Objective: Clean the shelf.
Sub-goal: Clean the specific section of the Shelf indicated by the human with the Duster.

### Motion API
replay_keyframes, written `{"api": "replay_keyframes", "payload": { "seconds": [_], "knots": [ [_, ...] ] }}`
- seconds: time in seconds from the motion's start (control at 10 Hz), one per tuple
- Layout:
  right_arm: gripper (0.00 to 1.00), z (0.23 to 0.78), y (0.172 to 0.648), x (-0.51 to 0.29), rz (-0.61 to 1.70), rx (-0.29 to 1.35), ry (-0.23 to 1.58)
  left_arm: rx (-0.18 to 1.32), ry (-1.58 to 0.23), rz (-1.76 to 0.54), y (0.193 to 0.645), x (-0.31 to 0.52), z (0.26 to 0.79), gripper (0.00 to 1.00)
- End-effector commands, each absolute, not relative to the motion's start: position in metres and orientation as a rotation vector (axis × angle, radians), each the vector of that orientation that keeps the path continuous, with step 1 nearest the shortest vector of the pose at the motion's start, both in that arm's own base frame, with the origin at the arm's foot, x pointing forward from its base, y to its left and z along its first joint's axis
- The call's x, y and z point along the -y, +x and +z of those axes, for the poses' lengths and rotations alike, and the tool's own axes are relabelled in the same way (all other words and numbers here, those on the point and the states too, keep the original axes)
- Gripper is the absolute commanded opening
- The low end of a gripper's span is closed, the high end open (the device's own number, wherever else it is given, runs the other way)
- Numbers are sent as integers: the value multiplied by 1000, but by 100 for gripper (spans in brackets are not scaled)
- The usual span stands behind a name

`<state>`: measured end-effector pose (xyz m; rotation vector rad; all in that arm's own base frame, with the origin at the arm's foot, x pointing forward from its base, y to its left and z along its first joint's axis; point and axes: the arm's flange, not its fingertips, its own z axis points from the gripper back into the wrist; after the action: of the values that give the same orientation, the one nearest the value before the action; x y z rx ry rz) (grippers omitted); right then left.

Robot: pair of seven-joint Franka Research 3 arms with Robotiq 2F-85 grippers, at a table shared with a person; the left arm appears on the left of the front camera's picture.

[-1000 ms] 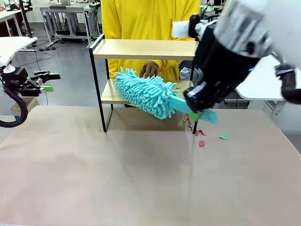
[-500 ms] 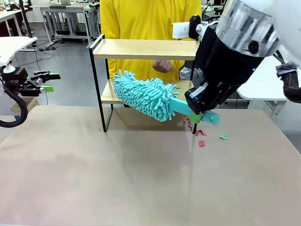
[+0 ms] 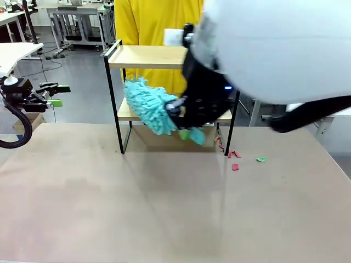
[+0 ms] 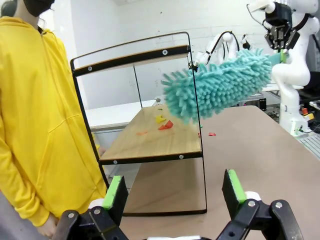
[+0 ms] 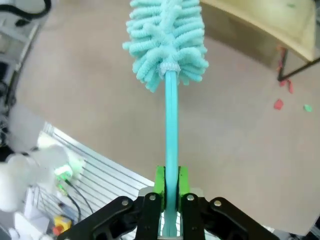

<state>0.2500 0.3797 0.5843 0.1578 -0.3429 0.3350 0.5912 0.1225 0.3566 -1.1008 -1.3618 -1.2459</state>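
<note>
Gripping teal duster (image 5: 167, 40) w/ R jaws, L jaws wide, L wrist cam shows scraps (image 4: 165, 125) on lower shelf (image 4: 150, 144)

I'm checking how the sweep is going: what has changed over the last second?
The right end effector, shut on the duster by its handle, swung toward the robot's left, carrying the fluffy head leftward across the front of the shelf. Nothing was taken or released. The shelf, the scraps on the table and the open left end effector stayed put.
</note>
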Motion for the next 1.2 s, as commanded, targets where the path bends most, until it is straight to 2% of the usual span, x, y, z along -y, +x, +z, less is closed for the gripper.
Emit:
{"api": "replay_keyframes", "payload": {
  "seconds": [0.0, 0.5, 0.8, 1.1],
  "knots": [
    [13, 586, 273, -423, 192, 425, 162, 1367, -1097, -1247, 588, -122, 360, 100],
    [13, 556, 322, -505, -4, 451, 244, 1367, -1097, -1247, 588, -122, 360, 100],
    [13, 536, 341, -518, -59, 477, 218, 1367, -1097, -1247, 588, -122, 360, 100],
    [13, 516, 357, -516, -64, 434, 231, 1367, -1097, -1247, 588, -122, 360, 100]
  ]
}}
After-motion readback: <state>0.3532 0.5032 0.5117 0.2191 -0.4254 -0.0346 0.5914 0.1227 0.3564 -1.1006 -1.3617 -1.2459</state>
